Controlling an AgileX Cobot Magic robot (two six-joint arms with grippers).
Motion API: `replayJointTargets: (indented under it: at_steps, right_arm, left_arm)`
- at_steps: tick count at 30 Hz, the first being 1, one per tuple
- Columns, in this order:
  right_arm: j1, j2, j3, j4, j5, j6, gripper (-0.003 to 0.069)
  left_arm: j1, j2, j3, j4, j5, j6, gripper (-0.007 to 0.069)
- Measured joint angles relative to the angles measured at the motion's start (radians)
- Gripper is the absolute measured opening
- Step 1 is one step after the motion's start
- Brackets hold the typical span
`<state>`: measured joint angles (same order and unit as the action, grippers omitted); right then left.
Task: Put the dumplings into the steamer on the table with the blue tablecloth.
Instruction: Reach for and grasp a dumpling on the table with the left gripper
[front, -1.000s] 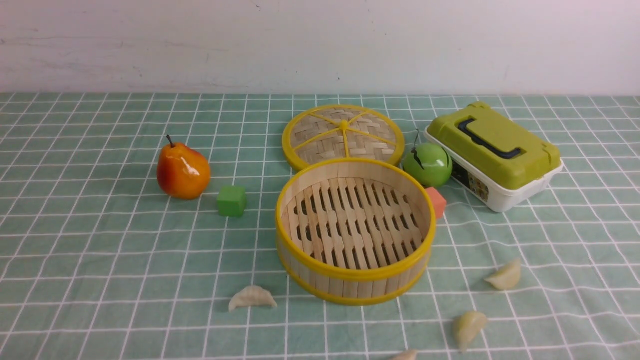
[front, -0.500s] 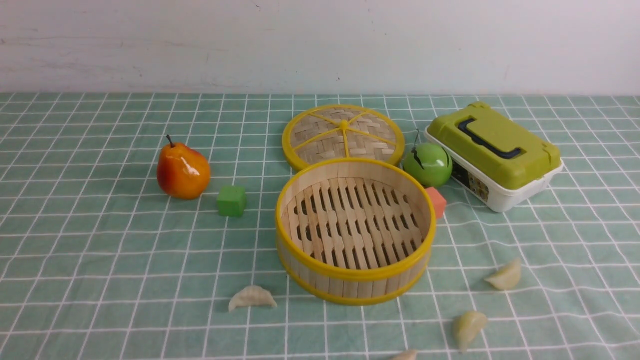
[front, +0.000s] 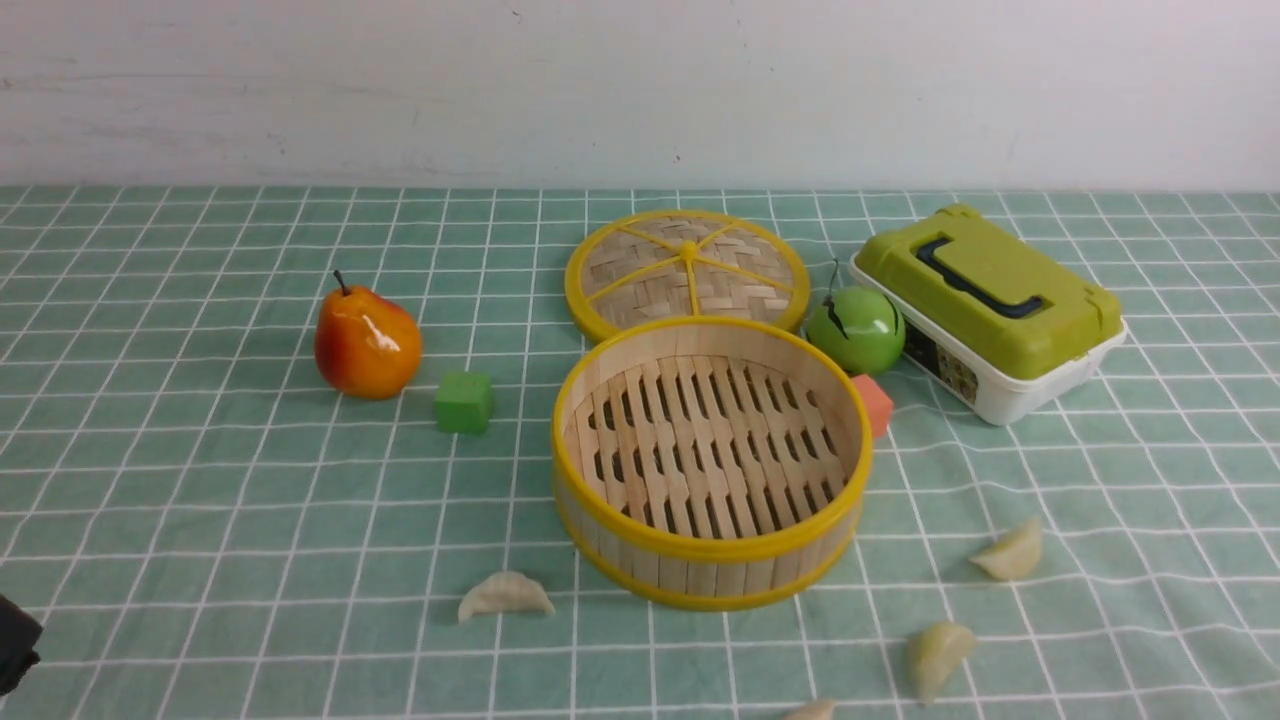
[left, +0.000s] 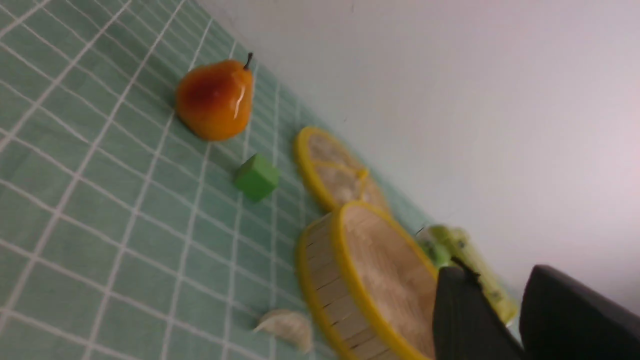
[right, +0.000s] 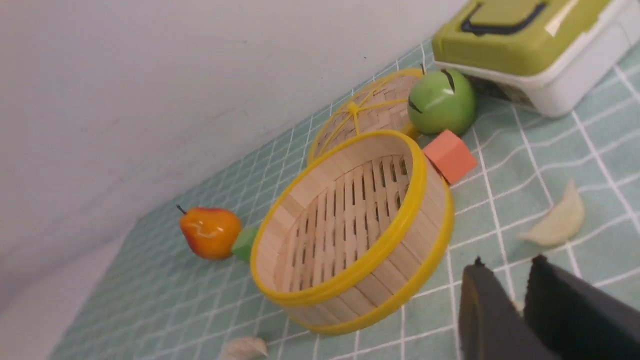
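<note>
Left arm (front: 15, 640) enters the picture: a dark tip now shows at the near left corner of the worktop (front: 200, 520), where half a second ago there was only cloth (front: 1150, 480). Nothing else has shifted. The left claw (left: 492, 280) is empty, its fingers a little apart, and it faces the cream dumpling (front: 505, 595) lying just near-left of the steamer (front: 700, 575). The steamer stands empty at centre. To its right three more lie on the cloth: the edge dumpling (front: 815, 712), the green dumpling (front: 938, 655) and the right dumpling (front: 1010, 550). The right claw (right: 507, 265), unseen from the front, hangs near them, empty, its fingers drawn close with a sliver between. They are not fully pressed together. The first pick-up appears to be starting, with all four dumplings outside the steamer.
</note>
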<state>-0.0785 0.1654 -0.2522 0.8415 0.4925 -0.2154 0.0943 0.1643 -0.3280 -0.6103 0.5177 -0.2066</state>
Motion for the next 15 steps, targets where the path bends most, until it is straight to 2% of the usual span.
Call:
replayJointTargets:
  at_steps: [2, 4, 7, 10, 13, 14, 15]
  right_arm:
    - [0.0, 0.132, -0.101, -0.073, 0.055, -0.054, -0.0006]
    - [0.005, 0.255, -0.197, -0.157, 0.14, -0.088, -0.002]
    - [0.047, 0.386, -0.293, -0.289, 0.249, -0.102, -0.002]
    - [0.146, 0.508, -0.375, -0.417, 0.38, -0.077, -0.002]
    - [0.248, 0.635, -0.439, -0.475, 0.509, -0.05, -0.002]
    - [0.254, 0.642, -0.442, -0.477, 0.509, -0.049, -0.002]
    - [0.299, 0.686, -0.455, -0.484, 0.55, -0.047, -0.002]
  left_arm:
    - [-0.001, 0.129, -0.105, 0.109, 0.11, 0.007, 0.0052]
    - [-0.014, 0.216, -0.184, 0.202, 0.194, 0.011, -0.0013]
    - [-0.075, 0.319, -0.297, 0.334, 0.316, 0.012, -0.0014]
    - [-0.146, 0.449, -0.395, 0.419, 0.471, 0.02, -0.0014]
    - [-0.234, 0.592, -0.47, 0.468, 0.579, 0.076, -0.0014]
    - [-0.24, 0.601, -0.473, 0.468, 0.579, 0.081, -0.0014]
    - [-0.294, 0.673, -0.494, 0.473, 0.592, 0.119, -0.0014]
